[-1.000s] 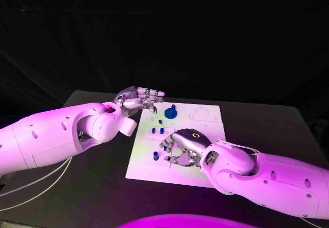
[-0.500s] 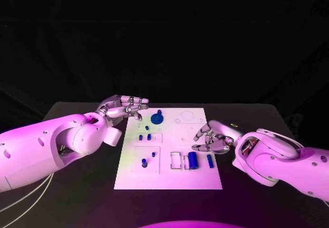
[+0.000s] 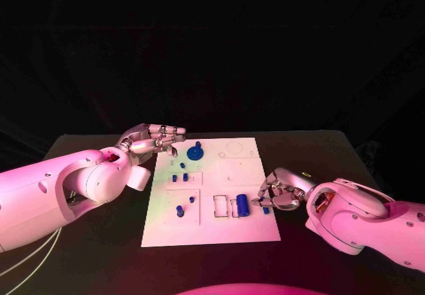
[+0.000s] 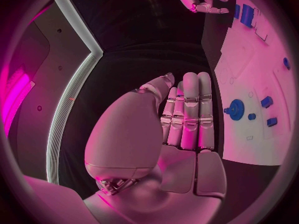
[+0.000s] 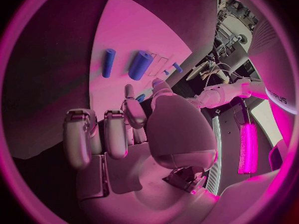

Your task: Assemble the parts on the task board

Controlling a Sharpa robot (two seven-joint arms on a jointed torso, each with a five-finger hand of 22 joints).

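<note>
Head view: the task board (image 3: pixel 210 230) is seen mid-table, 2 blue cylinders (image 3: pixel 242 204) lying near its right edge, just beside the right hand (image 3: pixel 282 192), whose curled fingers appear empty, probably poised for a pick. Left wrist view: the left hand (image 4: pixel 181 119) is held flat, fingers together, grasping nothing, beside the blue gear (image 4: pixel 235 108). Right wrist view: the cylinders lie apart, untouched.

The right hand (image 3: pixel 282 193) overlaps the task board (image 3: pixel 208 227) at its right edge. Contact between its curled fingers and the small blue part (image 3: pixel 266 210) cannot be determined.
</note>
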